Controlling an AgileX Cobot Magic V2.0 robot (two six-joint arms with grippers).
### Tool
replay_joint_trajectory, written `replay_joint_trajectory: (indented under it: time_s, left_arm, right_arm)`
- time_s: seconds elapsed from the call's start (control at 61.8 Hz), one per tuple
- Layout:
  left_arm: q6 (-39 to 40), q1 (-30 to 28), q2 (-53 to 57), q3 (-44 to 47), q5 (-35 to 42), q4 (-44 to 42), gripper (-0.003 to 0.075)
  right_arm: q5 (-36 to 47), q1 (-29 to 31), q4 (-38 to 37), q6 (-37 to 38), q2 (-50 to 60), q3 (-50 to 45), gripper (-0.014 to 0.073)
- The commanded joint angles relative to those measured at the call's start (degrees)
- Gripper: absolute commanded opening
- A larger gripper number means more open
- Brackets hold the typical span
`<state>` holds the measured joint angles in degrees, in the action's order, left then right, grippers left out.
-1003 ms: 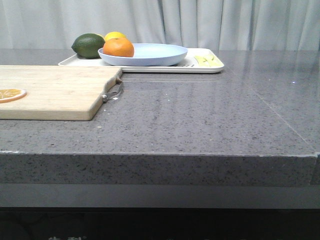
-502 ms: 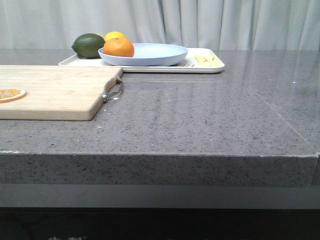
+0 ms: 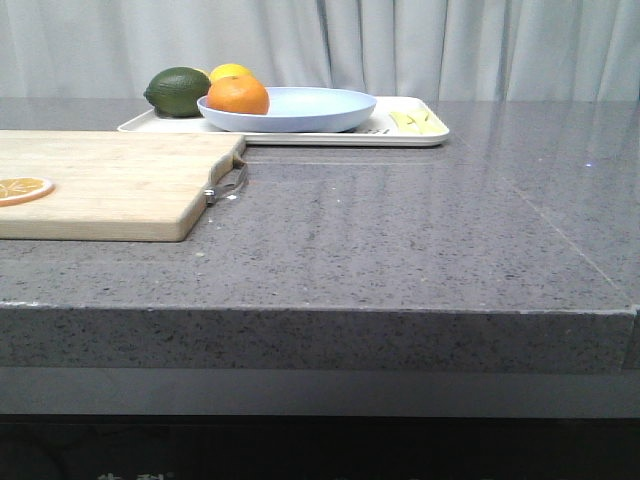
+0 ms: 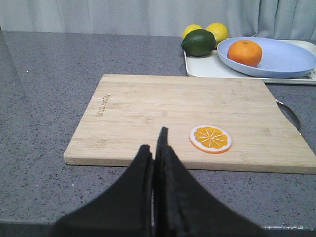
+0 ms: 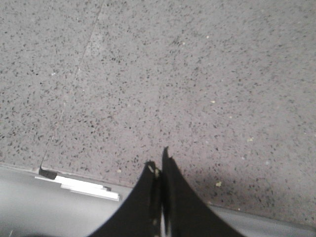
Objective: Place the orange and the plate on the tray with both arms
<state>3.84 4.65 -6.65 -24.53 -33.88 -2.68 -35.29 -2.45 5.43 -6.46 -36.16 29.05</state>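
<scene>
The orange (image 3: pixel 238 96) lies in the pale blue plate (image 3: pixel 300 108), at its left side, and the plate rests on the white tray (image 3: pixel 420 137) at the back of the counter. The left wrist view shows the same orange (image 4: pixel 245 52), plate (image 4: pixel 284 59) and tray (image 4: pixel 202 67) far beyond my left gripper (image 4: pixel 153 140), which is shut and empty near the counter's front edge, before the cutting board. My right gripper (image 5: pixel 158 159) is shut on nothing over bare counter by its edge. Neither gripper appears in the front view.
A wooden cutting board (image 3: pixel 110 180) with a metal handle (image 3: pixel 228 184) lies front left, an orange slice (image 4: pixel 211 138) on it. A dark green fruit (image 3: pixel 177 91) and a yellow lemon (image 3: pixel 230 72) sit on the tray's left part; pale yellow pieces (image 3: pixel 415 121) lie on its right end.
</scene>
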Motion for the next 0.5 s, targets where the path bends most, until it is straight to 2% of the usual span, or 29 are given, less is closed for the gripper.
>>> replay_joint_trajectory:
  time_s: [0.0,0.243,0.486]
  left_arm:
    - [0.2,-0.1,-0.7,-1.4,4.7,0.3,-0.0018]
    - [0.2,-0.1,-0.7,-1.4,4.7,0.3,-0.0018]
    - [0.2,-0.1,-0.7,-1.4,4.7,0.3,-0.0018]
  right_arm:
    - [11.1,0.1,-0.4,-0.6,7.8,-3.1,-0.0062]
    - [16.5,0.1,-0.4,-0.6,23.3,-7.8,-0.0062]
    - [16.3,0.1,-0.4,-0.6,25.6,-7.9,-0.0062]
